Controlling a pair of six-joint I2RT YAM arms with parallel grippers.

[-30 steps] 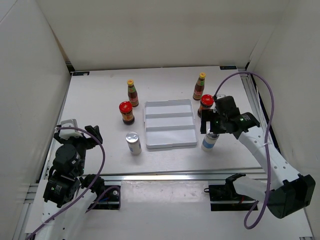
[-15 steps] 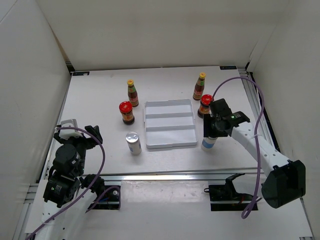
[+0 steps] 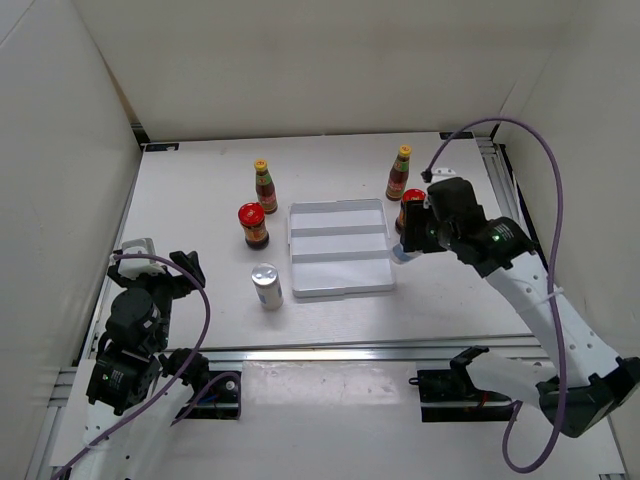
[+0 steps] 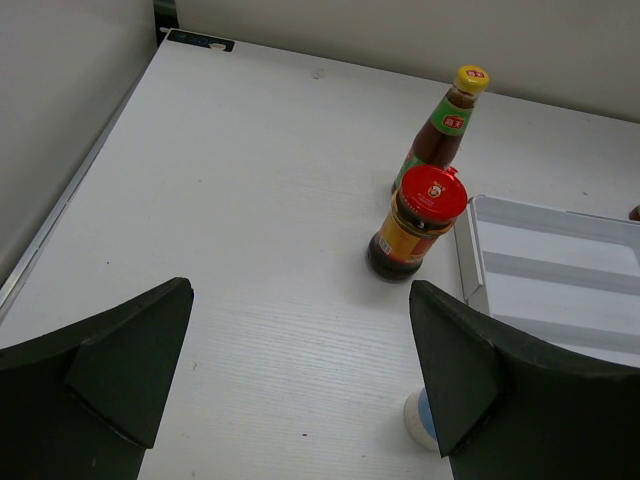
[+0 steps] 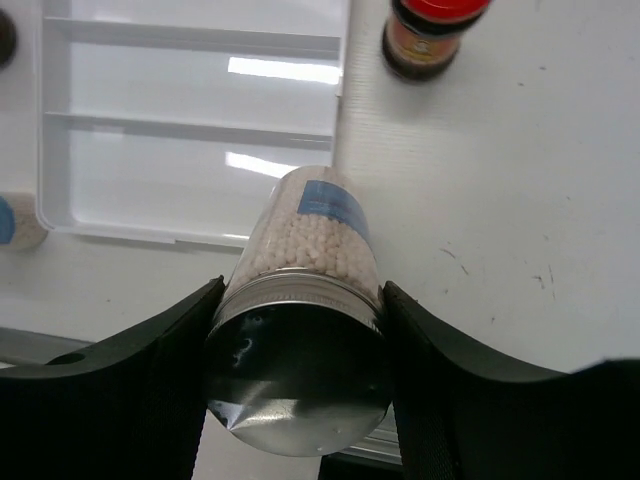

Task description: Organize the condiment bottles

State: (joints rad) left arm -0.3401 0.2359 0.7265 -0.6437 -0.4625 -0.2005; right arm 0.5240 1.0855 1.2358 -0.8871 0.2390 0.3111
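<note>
My right gripper [image 3: 410, 246] is shut on a silver-topped shaker [image 5: 315, 235] of white grains, held above the table by the near right corner of the white tray [image 3: 340, 272]. Only a bit of that shaker [image 3: 400, 256] shows under the gripper from above. A second shaker [image 3: 266, 286] stands left of the tray. Two red-lidded jars [image 3: 252, 226] [image 3: 411, 205] and two yellow-capped sauce bottles [image 3: 265, 186] [image 3: 399, 173] stand on either side of the tray. My left gripper [image 4: 300, 295] is open at the near left, facing the left jar [image 4: 415, 222] and bottle [image 4: 445, 125].
The tray [image 5: 150, 100] has three long compartments with nothing in them. White walls enclose the table on the left, back and right. A metal rail [image 3: 330, 350] runs along the near edge.
The right gripper closed on the shaker standing right of the tray, lifted it and carried it up and left to the tray's right edge. The left arm has not moved.
</note>
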